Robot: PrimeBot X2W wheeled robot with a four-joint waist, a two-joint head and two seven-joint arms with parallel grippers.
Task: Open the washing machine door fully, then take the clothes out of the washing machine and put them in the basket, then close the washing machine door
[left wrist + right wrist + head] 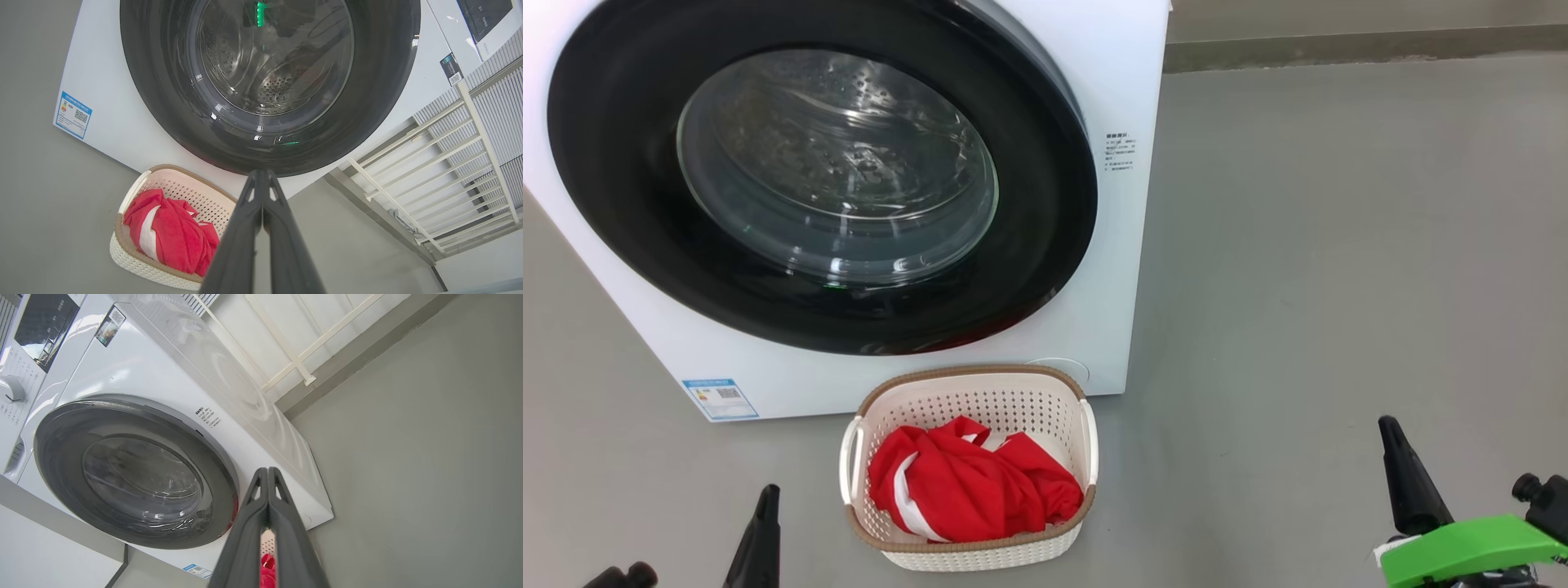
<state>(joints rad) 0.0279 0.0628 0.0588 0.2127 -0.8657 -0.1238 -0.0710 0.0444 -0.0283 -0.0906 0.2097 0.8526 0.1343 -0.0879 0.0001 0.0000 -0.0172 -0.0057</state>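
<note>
The washing machine [1111, 98] is white and stands at the upper left of the head view. Its round door [629, 204] with the wide black rim lies against the machine's front, and the steel drum shows through the glass. The cream basket [968, 404] stands on the floor just in front of the machine. Red clothes [968, 486] with white parts lie in it. My left gripper [766, 494] is shut and empty, low and left of the basket. My right gripper [1387, 426] is shut and empty, far to the basket's right. The door [376, 81], basket [122, 253] and clothes [171, 232] also show in the left wrist view.
Grey floor [1339, 245] spreads to the right of the machine, up to a low wall ledge [1364, 45]. A white barred frame [449, 163] stands beside the machine in the left wrist view. The machine's control panel with a dial [12, 390] shows at the upper left, in the right wrist view.
</note>
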